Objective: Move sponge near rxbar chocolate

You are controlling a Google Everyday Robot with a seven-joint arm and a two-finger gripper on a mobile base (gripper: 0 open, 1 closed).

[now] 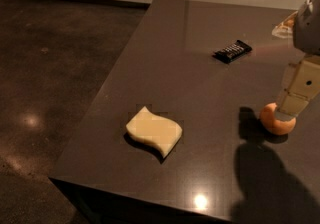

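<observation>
The pale yellow sponge (153, 131), a thick foam block with wavy edges, lies flat on the dark table (165, 58) near its front left part. The rxbar chocolate (232, 50), a small black wrapped bar, lies further back and to the right, well apart from the sponge. My gripper (293, 102) hangs at the right edge of the view, above the table and far to the right of the sponge. It is right over a round orange fruit (276, 120) and holds nothing that I can see.
The orange fruit sits on the table at the right, partly behind the gripper. A pale finger of my gripper shows at the far right, above the table. The table's left and front edges drop to a dark floor (45, 83).
</observation>
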